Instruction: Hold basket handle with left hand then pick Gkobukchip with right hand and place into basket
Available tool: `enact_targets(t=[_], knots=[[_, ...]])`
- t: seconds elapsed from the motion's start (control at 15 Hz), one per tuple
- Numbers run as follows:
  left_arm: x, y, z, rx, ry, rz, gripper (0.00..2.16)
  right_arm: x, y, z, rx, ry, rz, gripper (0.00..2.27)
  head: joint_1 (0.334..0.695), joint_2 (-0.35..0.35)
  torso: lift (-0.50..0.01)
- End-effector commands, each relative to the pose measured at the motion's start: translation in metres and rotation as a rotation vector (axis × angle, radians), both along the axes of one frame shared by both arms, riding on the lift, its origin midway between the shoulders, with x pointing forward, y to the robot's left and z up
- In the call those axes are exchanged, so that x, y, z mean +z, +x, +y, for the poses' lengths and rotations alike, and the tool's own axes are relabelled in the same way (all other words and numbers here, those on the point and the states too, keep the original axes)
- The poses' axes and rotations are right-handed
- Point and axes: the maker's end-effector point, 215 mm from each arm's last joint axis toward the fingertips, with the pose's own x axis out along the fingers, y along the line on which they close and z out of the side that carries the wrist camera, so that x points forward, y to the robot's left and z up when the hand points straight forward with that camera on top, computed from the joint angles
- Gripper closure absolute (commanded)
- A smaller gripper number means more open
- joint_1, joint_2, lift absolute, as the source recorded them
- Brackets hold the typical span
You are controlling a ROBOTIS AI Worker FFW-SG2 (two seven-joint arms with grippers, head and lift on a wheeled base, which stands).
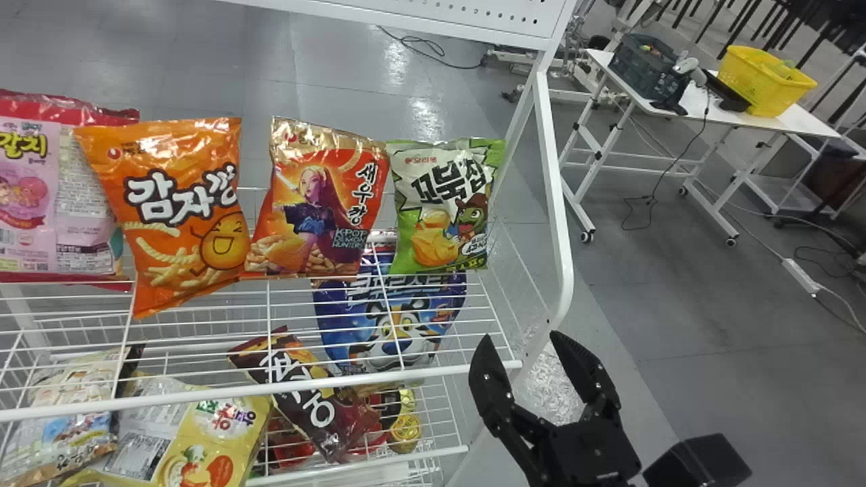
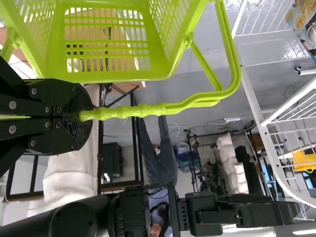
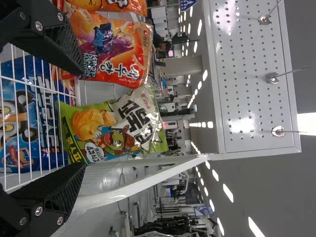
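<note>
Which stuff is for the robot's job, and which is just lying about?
For the job:
- green-and-white Gkobukchip bag
- lime-green plastic basket
- black left gripper, shut on the basket's handle
- black right gripper, open

Just lying about:
- orange potato-face bag
- red-orange snack bag
- blue tiger-face bag
- yellow plastic basket on the far table

Mock shop in a lab, snack bags (image 1: pixel 187 210), wire shelves (image 1: pixel 284 389)

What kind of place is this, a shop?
Perhaps a mock shop in a workshop or lab: snack bags on a wire rack, but a wheeled table and loose cables nearby.
</note>
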Motion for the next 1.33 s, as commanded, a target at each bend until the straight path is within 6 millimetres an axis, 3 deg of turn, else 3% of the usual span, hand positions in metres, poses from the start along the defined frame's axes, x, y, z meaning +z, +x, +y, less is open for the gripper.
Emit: enact_targets(t=[0.0, 0.67, 1.0, 1.27], knots=[[0.002, -0.001, -0.001, 0.0, -0.005, 0.001, 2.11, -0.002, 0.002, 0.002, 0.003, -0.001, 0.0, 0.17, 0.695, -0.35, -0.031], [0.009, -0.003, 0.001, 0.005, -0.004, -0.015, 2.11, -0.004, 0.018, 0.014, 0.018, -0.005, -0.018, 0.17, 0.695, -0.35, -0.031], [0.006, -0.002, 0.004, 0.01, 0.005, -0.013, 2.11, -0.028, 0.066, 0.04, 0.039, -0.042, 0.036, 0.16, 0.695, -0.35, -0.031], [0.0, 0.001, 0.007, 0.015, 0.032, -0.014, 2.11, -0.047, 0.103, 0.045, 0.038, -0.056, 0.071, 0.16, 0.695, -0.35, -0.031]])
